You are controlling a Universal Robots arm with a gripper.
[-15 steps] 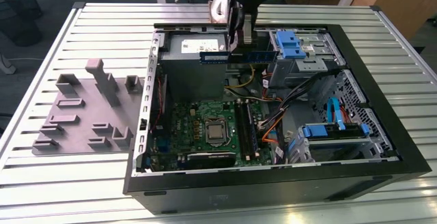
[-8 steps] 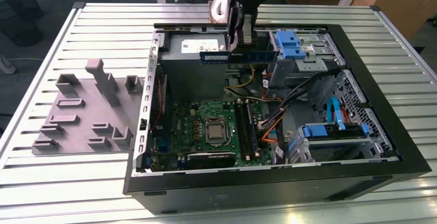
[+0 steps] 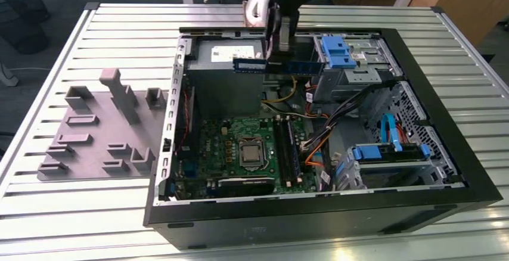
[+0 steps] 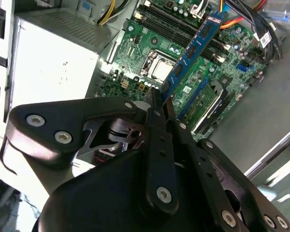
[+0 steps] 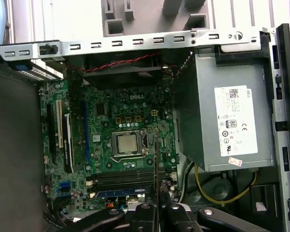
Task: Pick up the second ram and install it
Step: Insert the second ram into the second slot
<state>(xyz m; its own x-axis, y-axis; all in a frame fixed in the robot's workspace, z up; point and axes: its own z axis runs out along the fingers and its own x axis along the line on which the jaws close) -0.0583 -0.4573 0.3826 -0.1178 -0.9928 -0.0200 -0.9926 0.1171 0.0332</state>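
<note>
We see the open computer case (image 3: 445,171), with the green motherboard (image 3: 238,148) on its floor. Above that board, near the power supply (image 3: 226,58), our gripper (image 3: 280,45) is clamped on the second ram (image 3: 275,65). If tilted, it could miss the slots (image 3: 288,148).

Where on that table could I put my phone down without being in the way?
Bare ribbed table lies in front of the grey fixture tray, and along the case on the exterior view's right. Inside the case it is crowded: motherboard, cables, drive bays, and the end effector holding the ram.
</note>
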